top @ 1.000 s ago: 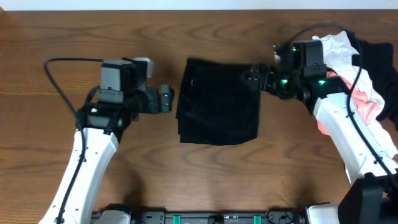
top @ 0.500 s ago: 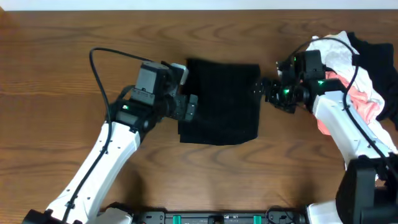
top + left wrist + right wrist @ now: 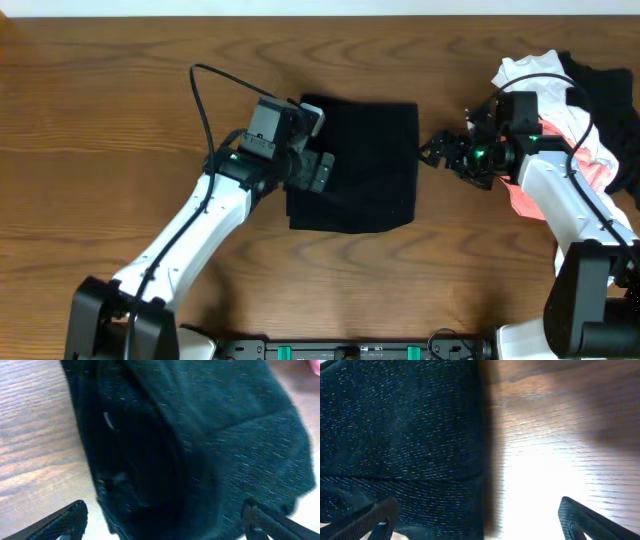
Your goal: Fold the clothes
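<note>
Presently: left hand (image 3: pixel 322 170), fingers apart and empty, has come in across the bench (image 3: pixel 100 100) and now sits over the folded black garment (image 3: pixel 365 170), which lies flat beneath and ahead of it. Right hand (image 3: pixel 432 150), fingers apart and empty, has drawn back just clear of the garment. The pile of clothes (image 3: pixel 580 120) waits behind it. This fold looks finished, so moving the garment aside likely follows.

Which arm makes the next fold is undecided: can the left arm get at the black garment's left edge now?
Probably yes: the left arm holds its jaws open right over the black garment, nothing lying between.
</note>
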Tool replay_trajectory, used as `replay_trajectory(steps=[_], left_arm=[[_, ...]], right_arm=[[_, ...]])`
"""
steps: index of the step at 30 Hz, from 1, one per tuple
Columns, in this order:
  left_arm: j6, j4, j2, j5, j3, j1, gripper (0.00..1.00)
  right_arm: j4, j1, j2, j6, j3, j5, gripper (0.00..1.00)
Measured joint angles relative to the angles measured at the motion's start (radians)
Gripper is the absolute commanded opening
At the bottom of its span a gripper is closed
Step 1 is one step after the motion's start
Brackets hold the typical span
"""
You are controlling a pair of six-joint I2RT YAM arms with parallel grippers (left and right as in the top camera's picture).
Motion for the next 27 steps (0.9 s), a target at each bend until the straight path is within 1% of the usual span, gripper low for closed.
replay_trajectory(steps=[7, 11, 15, 21, 27], left_arm=[[0.003, 0.045, 0.007, 0.025, 0.000, 0.101, 0.98], [0.003, 0.062, 0.027, 0.115, 0.000, 0.186, 0.98], [0.003, 0.087, 0.098, 0.205, 0.000, 0.242, 0.98], [-0.005, 0.142, 0.194, 0.353, 0.000, 0.282, 0.98], [-0.023, 0.147, 0.239, 0.422, 0.000, 0.286, 0.98]], right_arm=[[-0.026, -0.020, 0.000, -0.038, 0.000, -0.002, 0.99], [-0.039, -0.024, 0.000, -0.058, 0.000, -0.002, 0.99], [-0.055, -0.024, 0.000, -0.074, 0.000, -0.001, 0.99], [-0.074, -0.024, 0.000, -0.091, 0.000, -0.002, 0.99], [-0.079, -0.024, 0.000, -0.097, 0.000, -0.001, 0.99]])
